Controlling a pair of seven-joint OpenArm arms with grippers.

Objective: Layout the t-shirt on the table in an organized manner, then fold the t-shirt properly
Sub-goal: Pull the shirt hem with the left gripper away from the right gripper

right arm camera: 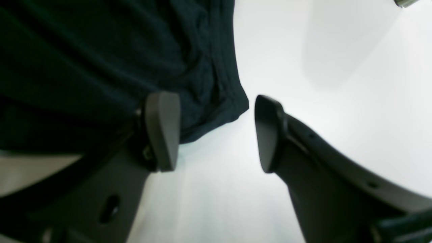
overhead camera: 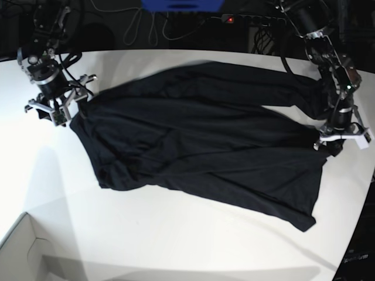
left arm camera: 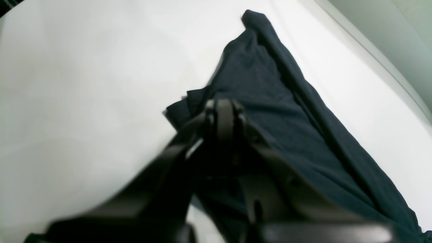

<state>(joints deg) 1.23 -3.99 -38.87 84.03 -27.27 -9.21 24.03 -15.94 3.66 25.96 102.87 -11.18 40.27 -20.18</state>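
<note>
Sprawling rumpled across the smooth white table [overhead camera: 193,234], the soft black t-shirt [overhead camera: 199,152] is pinched by the left gripper [left arm camera: 221,113]; the right gripper [right arm camera: 216,133] gapes wide, empty

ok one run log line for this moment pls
stage: layout | t-shirt: spread, creased, on table | left gripper: shut on t-shirt | right gripper: open beside its corner

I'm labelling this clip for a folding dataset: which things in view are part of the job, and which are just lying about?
Part of the job:
- black shirt, spread crumpled
- white table under it
- left pincer, shut on a shirt fold
- right pincer, open at the shirt's edge

Just lying about:
- pale box corner at the table's near edge
- cables behind the table
</note>
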